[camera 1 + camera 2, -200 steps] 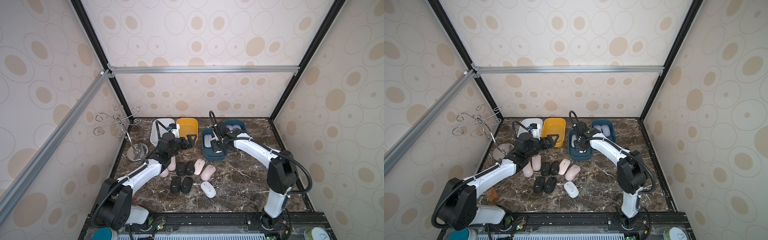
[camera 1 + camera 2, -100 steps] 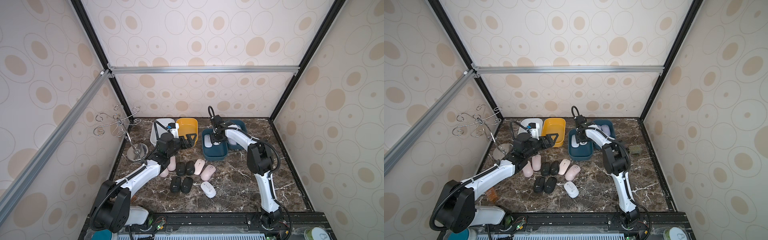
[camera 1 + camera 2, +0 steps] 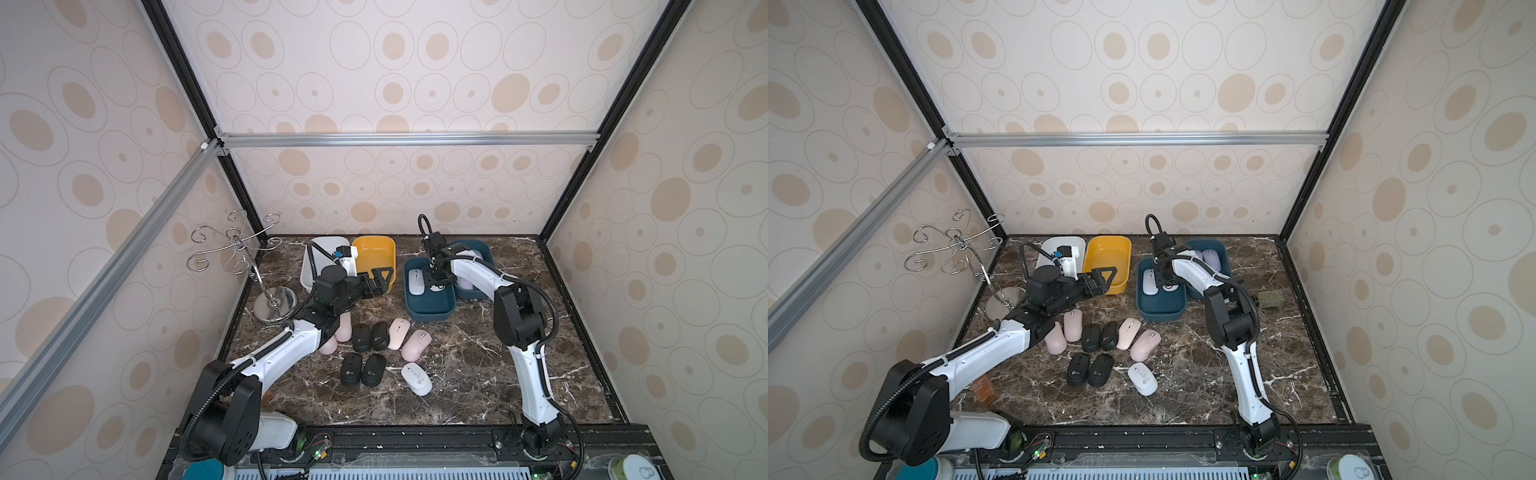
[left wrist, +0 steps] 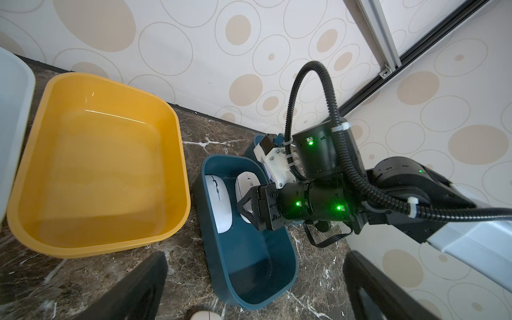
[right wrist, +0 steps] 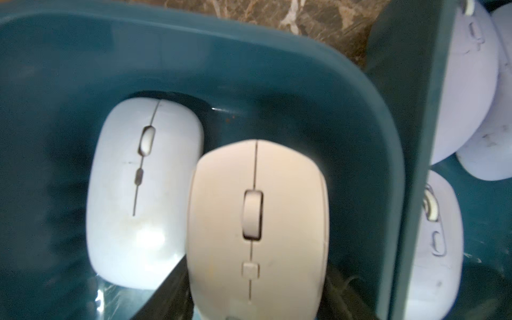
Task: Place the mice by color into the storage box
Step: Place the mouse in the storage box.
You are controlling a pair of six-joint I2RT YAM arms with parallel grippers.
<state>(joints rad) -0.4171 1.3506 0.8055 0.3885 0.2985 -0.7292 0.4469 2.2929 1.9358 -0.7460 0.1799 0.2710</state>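
Black left pincer (image 3: 380, 279) hung spread, empty, at the yellow box's (image 3: 376, 253) six o'clock rim. Inside the teal box (image 3: 428, 316), the right pincer (image 4: 246, 206) pinched a white mouse (image 5: 257, 221), three o'clock of a second white mouse (image 3: 414, 281). Letting go seemed next.

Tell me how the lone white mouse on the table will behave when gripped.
The lone white mouse looks like a rigid shell, so it probably won't flex. Its smooth domed sides may slip in a loose pinch. Lying flat on the table, it should slide rather than roll.
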